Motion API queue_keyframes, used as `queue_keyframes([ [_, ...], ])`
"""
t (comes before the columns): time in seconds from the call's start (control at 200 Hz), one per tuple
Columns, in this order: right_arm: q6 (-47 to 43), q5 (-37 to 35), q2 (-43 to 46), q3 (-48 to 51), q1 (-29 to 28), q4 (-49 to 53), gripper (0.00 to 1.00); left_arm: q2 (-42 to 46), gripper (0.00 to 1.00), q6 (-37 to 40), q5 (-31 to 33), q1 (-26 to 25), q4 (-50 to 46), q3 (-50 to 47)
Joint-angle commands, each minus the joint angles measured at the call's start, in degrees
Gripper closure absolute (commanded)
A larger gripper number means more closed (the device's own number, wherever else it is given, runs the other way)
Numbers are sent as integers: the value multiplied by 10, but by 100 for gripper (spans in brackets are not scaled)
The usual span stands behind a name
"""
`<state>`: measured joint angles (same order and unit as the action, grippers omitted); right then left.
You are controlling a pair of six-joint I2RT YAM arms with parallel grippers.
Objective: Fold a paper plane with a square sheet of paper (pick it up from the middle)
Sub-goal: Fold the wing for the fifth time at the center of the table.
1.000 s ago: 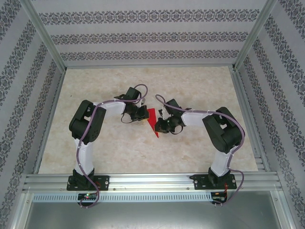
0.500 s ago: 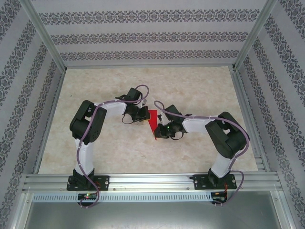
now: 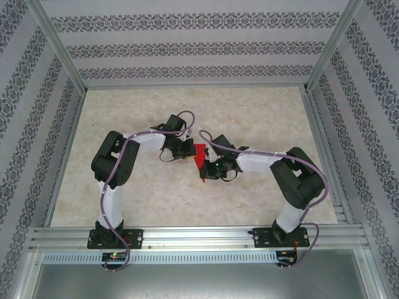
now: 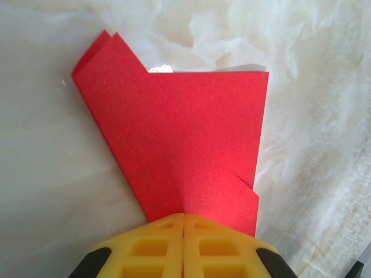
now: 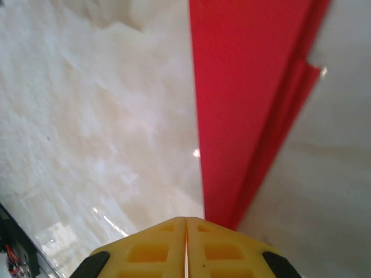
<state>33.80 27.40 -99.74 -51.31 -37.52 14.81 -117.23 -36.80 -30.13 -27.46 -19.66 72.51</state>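
On my left, the left tool (image 3: pixel 188 156) is down at the middle of the surface (image 3: pixel 262 112), its wrist bent in towards the centre. From its own camera I see the two yellow fingers (image 4: pixel 156 246) pressed flat together with no gap at the seam. Their tips sit on the near edge of the red paper (image 4: pixel 185 133). I cannot tell whether the sheet is nipped between them or only pinned under them. The paper is already folded. It spreads away from that tool as a broad red shape with a straight far edge, and a narrower double-layered flap juts off to the upper left, casting a small shadow. A short overlapping corner lies near the fingertips. From above, the paper lies between the two tools as a slim red wedge, wide at the far end and pointed towards the arm bases. On my right, the right tool (image 3: pixel 204 174) comes in low against the wedge's near end. In its wrist view the fingers (image 5: pixel 232 255) are likewise closed hard together. A long red strip runs away from the right-hand fingertip, its layered edge on the right. I cannot say whether that tool grips it or merely touches it.
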Motion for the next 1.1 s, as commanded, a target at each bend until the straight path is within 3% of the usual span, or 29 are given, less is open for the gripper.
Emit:
queue_keyframes([
  [0.0, 12, -14, -29, -18, -6, -8, 91, -48, 91, -9, 70, -3, -35, -17],
  [0.27, 12, -11, -50, 8, -10, -3, 92, -53, 91, -11, 80, -3, -47, -12],
  [0.649, 3, 13, -17, 82, -42, 27, 94, -71, 92, -16, 112, -3, -83, 3],
  [1.094, 20, 7, 18, 122, -48, 24, 95, -74, 92, -16, 106, -3, -85, 12],
])
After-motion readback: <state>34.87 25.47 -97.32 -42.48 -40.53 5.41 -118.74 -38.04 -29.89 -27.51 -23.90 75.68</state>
